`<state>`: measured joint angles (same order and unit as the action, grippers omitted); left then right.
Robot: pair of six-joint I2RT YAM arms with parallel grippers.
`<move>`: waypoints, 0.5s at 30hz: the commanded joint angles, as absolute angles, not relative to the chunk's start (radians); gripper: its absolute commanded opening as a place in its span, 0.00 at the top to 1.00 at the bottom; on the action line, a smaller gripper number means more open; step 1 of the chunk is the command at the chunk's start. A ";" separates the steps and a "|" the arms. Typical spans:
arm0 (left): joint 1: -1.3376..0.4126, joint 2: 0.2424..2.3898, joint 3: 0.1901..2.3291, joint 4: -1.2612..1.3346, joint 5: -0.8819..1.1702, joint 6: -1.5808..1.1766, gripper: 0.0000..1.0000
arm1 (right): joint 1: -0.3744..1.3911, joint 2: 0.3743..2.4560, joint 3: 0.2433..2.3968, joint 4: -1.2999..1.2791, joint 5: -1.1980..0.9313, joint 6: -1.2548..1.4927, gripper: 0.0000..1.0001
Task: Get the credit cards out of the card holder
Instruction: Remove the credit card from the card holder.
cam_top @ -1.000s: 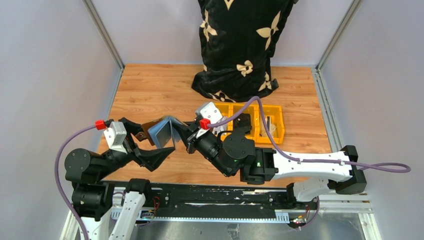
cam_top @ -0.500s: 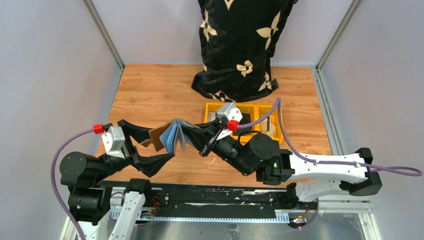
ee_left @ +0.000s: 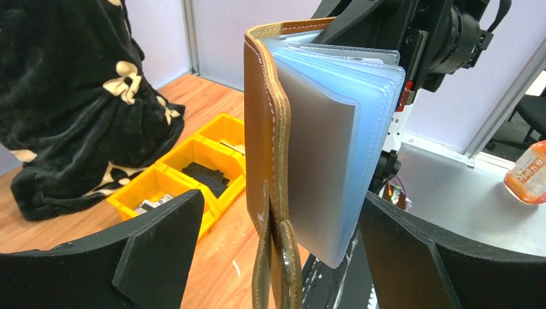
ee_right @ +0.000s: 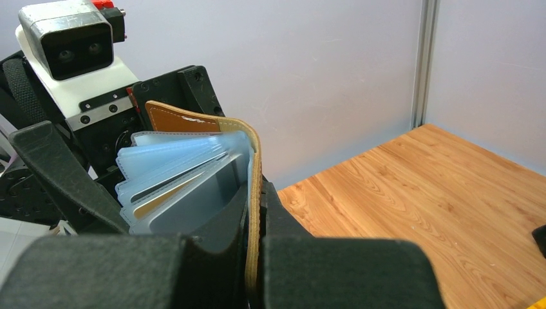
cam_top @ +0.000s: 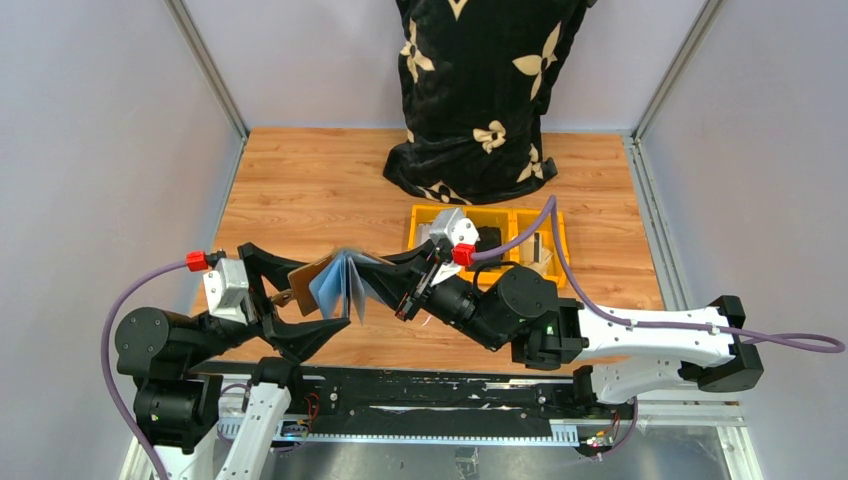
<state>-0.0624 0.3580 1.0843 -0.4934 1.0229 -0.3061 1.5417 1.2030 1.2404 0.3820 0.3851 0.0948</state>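
Top view, holder: the card holder (cam_top: 308,272) hangs in the air between the two arms, over the near left part of the table (cam_top: 300,180). It stands on edge, brown cover to the left, pale blue sleeves (cam_top: 342,290) fanned toward the near side.
Top view, right gripper: the right gripper (cam_top: 372,272) is clamped on the holder's right-hand cover.
Top view, left gripper: the left gripper (cam_top: 318,295) is spread wide, one finger on each side of the holder.
Top view, room: wood-grain table, pale grey walls (cam_top: 100,150), yellow bins (cam_top: 520,222) behind the right arm, black cloth (cam_top: 480,90) with cream flowers at the far edge.
Left wrist view, holder: long edge running up and down the picture, cover edge-on at left, sleeves fanning right, a strap (ee_left: 277,270) hanging at the bottom.
Left wrist view, fingers: the fingers (ee_left: 161,244) sit low on either side. The left one is clear of the cover; whether the other touches the sleeves I cannot tell.
Left wrist view, surroundings: bins and cloth on the left; an orange packet (ee_left: 531,174) on a metal ledge at right.
Right wrist view, grip: the fingers (ee_right: 335,270) are pressed together on the cover's lower edge.
Right wrist view, holder: the cover rises to a fold at upper right and the sleeves fan leftward. One holds a tan credit card (ee_right: 158,201).
Right wrist view, room: wood table lower right, grey wall behind.
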 commanded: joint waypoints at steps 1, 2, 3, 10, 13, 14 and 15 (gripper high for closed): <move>-0.063 0.373 1.105 -0.472 1.043 -0.319 0.04 | 1.540 1.193 1.253 0.399 0.344 0.116 1.00; -0.063 0.373 1.104 -0.472 1.052 -0.320 0.04 | 1.541 1.194 1.253 0.398 0.342 0.114 1.00; -0.063 0.373 1.104 -0.472 1.058 -0.324 0.04 | 1.540 1.192 1.253 0.397 0.340 0.115 1.00; -0.063 0.382 1.100 -0.453 1.090 -0.370 0.03 | 1.540 1.188 1.250 0.391 0.339 0.108 1.00; -0.063 0.382 1.090 -0.398 1.092 -0.423 0.03 | 1.540 1.185 1.247 0.387 0.338 0.107 1.00; -0.063 0.381 1.088 -0.389 1.089 -0.434 0.03 | 1.540 1.184 1.246 0.387 0.338 0.107 1.00; -0.063 0.382 1.089 -0.385 1.082 -0.437 0.03 | 1.540 1.182 1.244 0.385 0.339 0.106 1.00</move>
<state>-0.0624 0.3656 1.0878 -0.4530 1.0790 -0.3767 1.5417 1.2030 1.2404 0.3729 0.3569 0.0975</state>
